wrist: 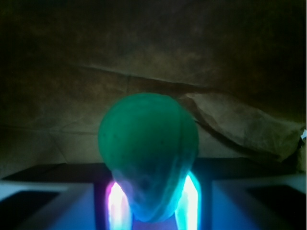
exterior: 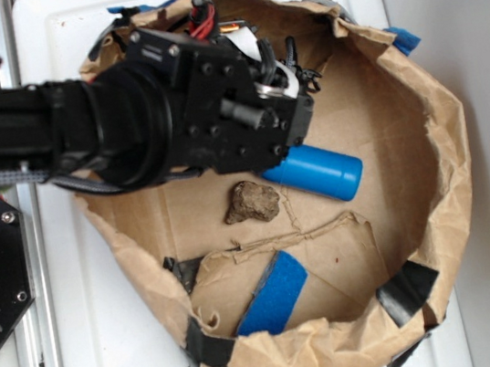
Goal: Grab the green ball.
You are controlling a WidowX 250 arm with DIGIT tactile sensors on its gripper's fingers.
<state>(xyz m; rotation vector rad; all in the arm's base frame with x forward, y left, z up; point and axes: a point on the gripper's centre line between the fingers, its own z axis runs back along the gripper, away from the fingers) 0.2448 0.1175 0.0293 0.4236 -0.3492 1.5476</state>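
The black jointed robot arm (exterior: pixel 43 130) reaches in level from the left edge of the exterior view, over the white table (exterior: pixel 122 349) and across the far-left rim of the crumpled brown paper enclosure (exterior: pixel 442 145). Its bulky wrist ends with the black gripper (exterior: pixel 289 75) pointing right, low over the paper floor in the far middle of the enclosure.

From that view the small matte green ball cannot be seen; the wrist hides it. The wrist view shows the green ball (wrist: pixel 148 153) right at the gripper (wrist: pixel 152 203), pressed between two glowing fingers (wrist: pixel 116 206), its lower part pinched narrower than its top. So the pincer looks clamped on the ball, with the brown paper wall behind it.

That squeezed shape suggests a soft, light, foam-like ball: it should yield rather than slip, and a hold across its middle, beside the faint seam, seems safest.

On the near side of the gripper lie a rough brown rock (exterior: pixel 251 202) near the middle, a blue cylindrical pin (exterior: pixel 317 173) just beside the gripper body, and a blue flat patch (exterior: pixel 274 294) nearer.
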